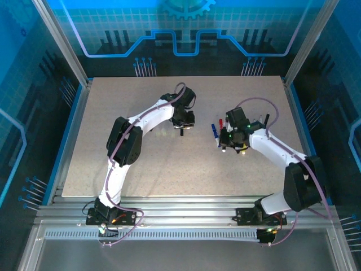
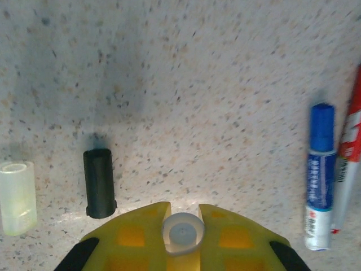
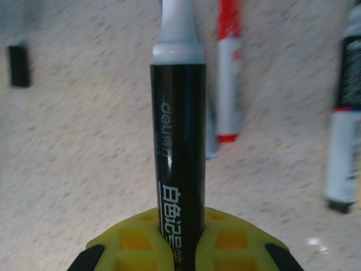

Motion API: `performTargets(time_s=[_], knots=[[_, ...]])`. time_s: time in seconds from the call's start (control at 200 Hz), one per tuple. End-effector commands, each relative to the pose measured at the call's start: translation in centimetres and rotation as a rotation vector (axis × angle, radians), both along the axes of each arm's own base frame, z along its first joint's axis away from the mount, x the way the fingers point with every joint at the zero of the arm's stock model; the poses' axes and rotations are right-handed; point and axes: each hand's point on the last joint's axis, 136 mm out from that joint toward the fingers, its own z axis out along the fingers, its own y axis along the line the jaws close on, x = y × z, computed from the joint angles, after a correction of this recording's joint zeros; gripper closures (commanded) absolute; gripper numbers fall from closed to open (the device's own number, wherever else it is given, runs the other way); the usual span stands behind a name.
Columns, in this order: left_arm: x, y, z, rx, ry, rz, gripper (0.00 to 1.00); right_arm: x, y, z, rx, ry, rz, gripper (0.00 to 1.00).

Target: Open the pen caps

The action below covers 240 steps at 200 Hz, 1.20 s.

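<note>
Nearest, the right gripper (image 3: 177, 220) is closed around a black pen (image 3: 177, 141), gripping low on the barrel. The pen's pale neck (image 3: 178, 34) points away and runs out of frame, so I cannot tell whether a cap sits beyond it. These pens look light, stiff and glossy, so they may slip or twist between the pads. I would hold the barrel mid-length, pinch the cap squarely and pull straight along the axis.

Slightly farther and to the left, the left gripper (image 2: 184, 219) is closed on a small white round piece (image 2: 183, 236), seen end-on. Its wrist view shows a loose black cap (image 2: 100, 183) and a clear cap (image 2: 17, 197) on one side. A capped blue pen (image 2: 320, 175) and a red pen (image 2: 350, 147) lie on the other, towards the right gripper. From above the caps are barely legible, but the grippers plainly stand apart over the table (image 1: 141, 164).
</note>
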Motion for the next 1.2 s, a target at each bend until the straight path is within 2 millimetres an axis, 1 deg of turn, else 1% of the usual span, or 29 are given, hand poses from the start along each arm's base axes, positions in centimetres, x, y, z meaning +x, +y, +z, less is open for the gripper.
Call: performTargets(time_s=[0.0, 0.06, 0.13, 0.19, 0.43, 0.52, 0.56, 0.74, 0.826, 0.896, 1.011, 1.126, 1.181, 1.196], knots=[[-1.0, 0.8, -2.1, 0.074, 0.031, -0.023, 1.00, 0.5, -3.0, -0.9, -0.146, 0.046, 0.008, 1.00], [-1.2, 0.9, -2.9, 0.085, 0.043, -0.026, 1.00, 1.2, -3.6, -1.2, -0.172, 0.058, 0.014, 1.00], [-1.3, 1.1, -3.3, 0.101, 0.051, -0.031, 0.99, 1.8, -4.6, -1.7, -0.220, 0.076, 0.006, 1.00], [-1.3, 1.4, -3.6, 0.119, 0.053, -0.033, 0.97, 2.3, -4.9, -2.3, -0.228, 0.083, 0.004, 1.00], [-1.2, 1.8, -4.2, 0.160, 0.058, -0.044, 0.84, 3.4, -4.6, -5.3, -0.213, 0.140, 0.003, 1.00], [-1.2, 1.9, -4.4, 0.172, 0.062, -0.049, 0.82, 3.5, -4.4, -6.0, -0.210, 0.154, -0.005, 0.99], [-1.1, 1.9, -4.4, 0.177, 0.063, -0.050, 0.81, 3.5, -4.5, -6.1, -0.211, 0.158, -0.011, 0.96], [-1.1, 2.0, -4.6, 0.190, 0.071, -0.053, 0.80, 3.4, -5.1, -6.8, -0.246, 0.181, -0.032, 0.81], [-1.2, 2.1, -4.8, 0.200, 0.080, -0.052, 0.79, 3.4, -5.4, -6.9, -0.263, 0.192, -0.042, 0.75], [-1.2, 2.1, -4.7, 0.202, 0.079, -0.052, 0.79, 3.3, -5.7, -6.8, -0.277, 0.194, -0.052, 0.68], [-1.3, 2.4, -4.7, 0.212, 0.079, -0.046, 0.79, 3.2, -5.9, -6.5, -0.286, 0.189, -0.065, 0.66], [-1.2, 2.5, -4.6, 0.218, 0.076, -0.042, 0.78, 3.1, -5.7, -6.2, -0.266, 0.177, -0.071, 0.67], [-1.2, 2.6, -4.6, 0.219, 0.078, -0.040, 0.77, 3.1, -5.5, -6.0, -0.260, 0.172, -0.073, 0.66], [-1.2, 2.6, -4.6, 0.219, 0.077, -0.039, 0.75, 3.1, -5.5, -5.9, -0.257, 0.170, -0.072, 0.66]])
